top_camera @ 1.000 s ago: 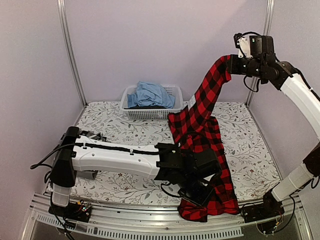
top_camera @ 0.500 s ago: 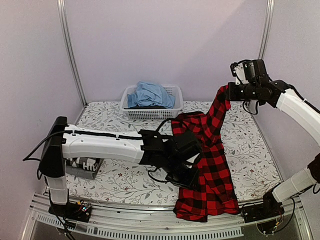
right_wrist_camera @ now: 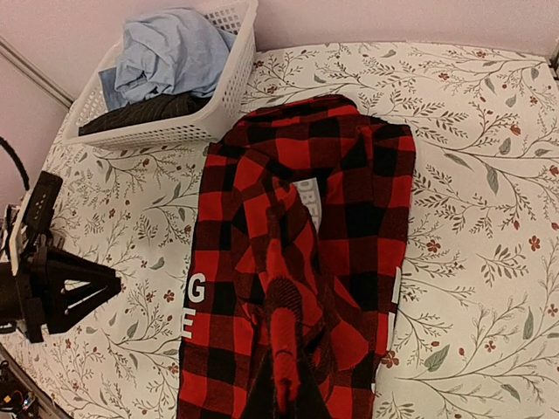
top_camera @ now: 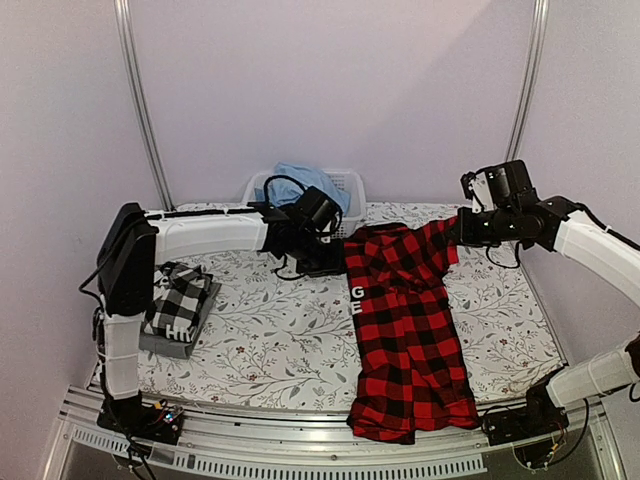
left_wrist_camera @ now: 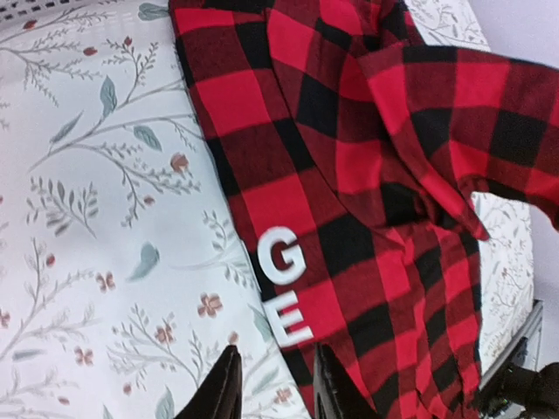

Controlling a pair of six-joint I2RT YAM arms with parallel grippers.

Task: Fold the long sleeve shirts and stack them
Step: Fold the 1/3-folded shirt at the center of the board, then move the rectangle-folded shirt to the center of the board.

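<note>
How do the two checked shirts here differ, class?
The red-and-black shirt lies stretched out long; the black-and-white shirt sits folded small at the left. The right claw grips the red one's sleeve; no claw touches the black-and-white one. The red one bears white letters; some show on the other too. Both are checked cloth.

White mesh basket [right_wrist_camera: 188,129] w/ blue cloth [right_wrist_camera: 170,52] at rear of floral tabletop [right_wrist_camera: 489,175]
</note>
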